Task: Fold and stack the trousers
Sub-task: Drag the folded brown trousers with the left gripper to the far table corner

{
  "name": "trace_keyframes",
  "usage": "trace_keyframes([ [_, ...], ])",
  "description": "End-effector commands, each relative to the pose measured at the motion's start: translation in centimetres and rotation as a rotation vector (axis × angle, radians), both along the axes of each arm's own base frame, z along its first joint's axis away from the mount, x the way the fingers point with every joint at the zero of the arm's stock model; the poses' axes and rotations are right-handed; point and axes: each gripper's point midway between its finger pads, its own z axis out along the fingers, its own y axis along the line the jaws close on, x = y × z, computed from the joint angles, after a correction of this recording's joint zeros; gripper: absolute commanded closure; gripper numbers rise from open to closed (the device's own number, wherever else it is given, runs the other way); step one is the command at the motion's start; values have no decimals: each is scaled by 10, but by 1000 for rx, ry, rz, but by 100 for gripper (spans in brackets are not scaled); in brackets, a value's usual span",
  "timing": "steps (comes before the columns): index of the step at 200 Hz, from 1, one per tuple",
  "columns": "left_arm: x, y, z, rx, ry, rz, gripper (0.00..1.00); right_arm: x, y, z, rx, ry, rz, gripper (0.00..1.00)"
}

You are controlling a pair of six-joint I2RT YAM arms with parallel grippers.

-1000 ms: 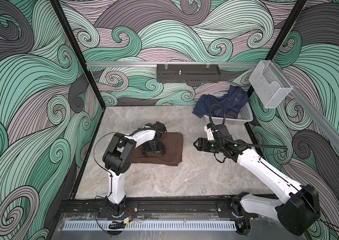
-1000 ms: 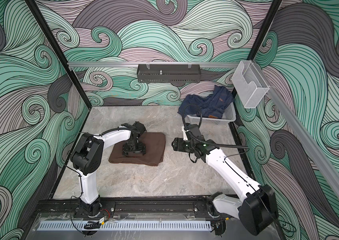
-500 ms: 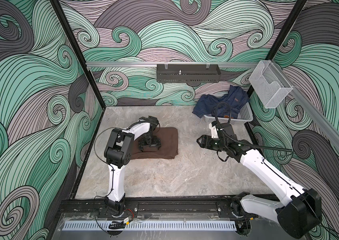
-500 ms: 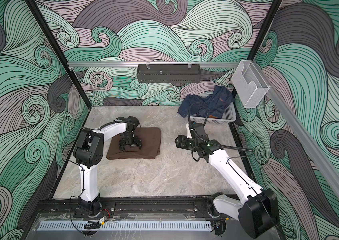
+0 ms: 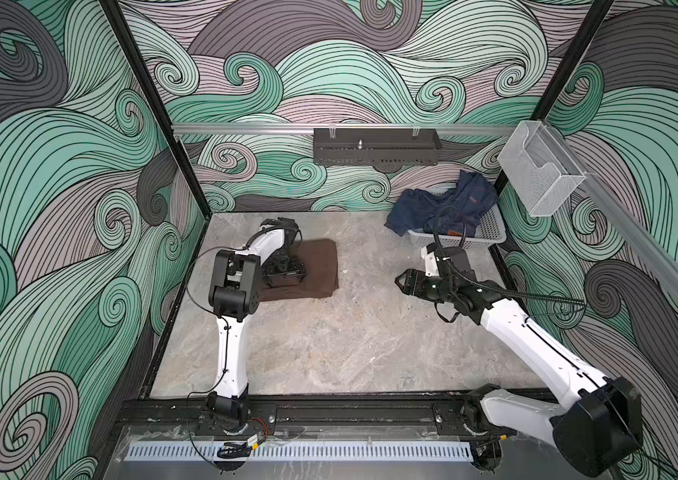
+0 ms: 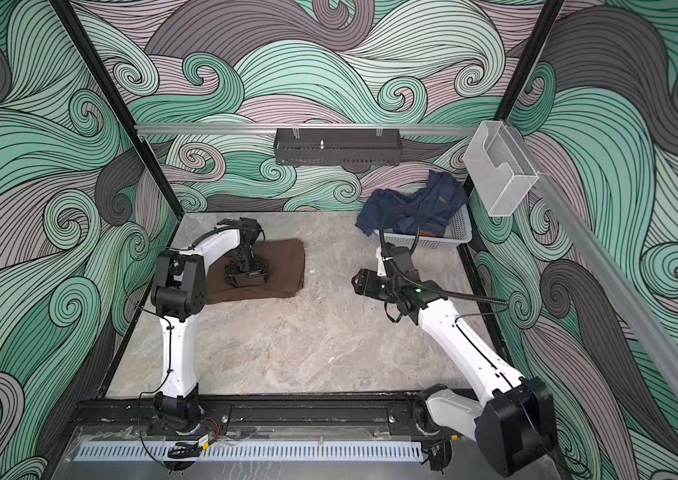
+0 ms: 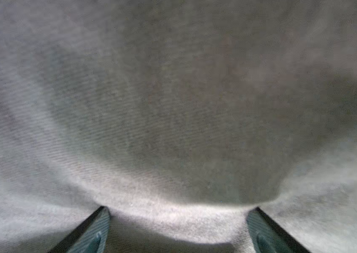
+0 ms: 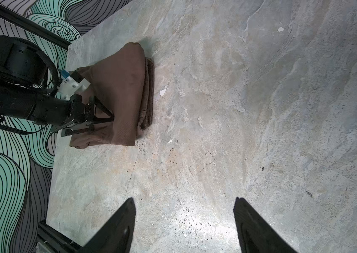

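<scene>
The trousers (image 5: 318, 266) (image 6: 285, 266) lie folded into a dark brown rectangle at the table's back left. They also show in the right wrist view (image 8: 120, 87). My left gripper (image 5: 286, 277) (image 6: 247, 275) (image 8: 98, 119) points down onto their top, open. In the left wrist view the fabric (image 7: 173, 109) fills the picture, and the gripper (image 7: 177, 210) has both fingertips (image 7: 102, 219) pressed into the cloth, wide apart. My right gripper (image 5: 400, 284) (image 6: 356, 284) (image 8: 184, 200) hovers open over bare table right of centre, pointing left, with nothing between its fingers.
A white basket (image 5: 485, 239) (image 6: 460, 232) holding dark blue denim garments (image 5: 445, 203) (image 6: 412, 203) stands at the back right, just behind the right arm. A black shelf (image 5: 374, 147) hangs on the back wall and a wire bin (image 5: 537, 174) on the right wall.
The left gripper has slid the folded trousers toward the back left corner. The right gripper has drawn back slightly to the right.
</scene>
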Motion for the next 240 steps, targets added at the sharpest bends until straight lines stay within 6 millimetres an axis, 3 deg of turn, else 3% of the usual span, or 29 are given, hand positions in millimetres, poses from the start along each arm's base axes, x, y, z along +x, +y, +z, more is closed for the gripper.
trace_keyframes([
  [1, -6, 52, -20, 145, 87, 24, 3, 4, -2, 7, 14, -24, -3, 28],
  [69, 15, 105, -11, 172, 85, 69, 3, 14, 4, 9, 26, -18, 7, 28],
  [123, 48, 139, -6, 162, 33, 116, 3, 19, 6, 7, 22, -10, 12, 28],
  [197, 91, 163, -7, 154, -88, 106, 3, 31, 13, 4, 40, -2, 13, 28],
  [240, 118, 172, 4, 158, -193, 73, 2, 37, 19, -3, 60, 19, 5, 29],
])
